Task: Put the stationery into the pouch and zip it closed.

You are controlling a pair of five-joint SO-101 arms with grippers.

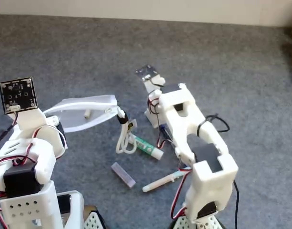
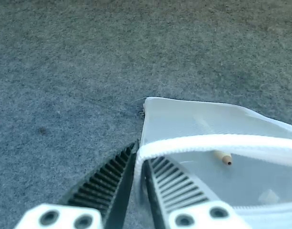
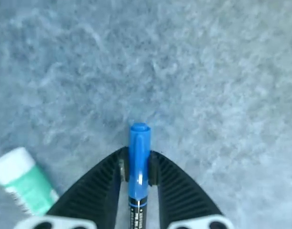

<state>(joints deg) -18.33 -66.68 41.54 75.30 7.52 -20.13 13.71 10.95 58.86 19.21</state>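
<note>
The table is covered with grey, short-piled felt or carpet (image 1: 241, 71). A pale wall strip (image 1: 136, 9) runs along its far edge.

The left gripper (image 2: 138, 155) is clenched on the rim of the pouch (image 2: 217, 138). This is a translucent white pouch with a thick white border, and the ribbed jaws pinch that border between them. The pouch stretches away from the jaws and appears to hang clear of the surface. Just beyond the fingertips, inside the pouch, lies a small pale stick with a tan tip (image 2: 222, 158). It may be a pencil stub, but the view is too soft to be sure.

The right gripper (image 3: 138, 160) grasps a blue marker (image 3: 139, 140). The barrel runs straight out between the jaws, with its capped end poking past the fingertips, above the carpet. The dark band of print on the barrel is too small to read.

A green-and-white tube (image 3: 23, 187) lies on the carpet near the right jaws, not touching them, and its label is illegible. In the high view a white cord (image 1: 125, 141) dangles from the pouch's far end. A lilac eraser (image 1: 123, 174) and a white pen (image 1: 162, 182) lie between the two arms, away from both sets of jaws.
</note>
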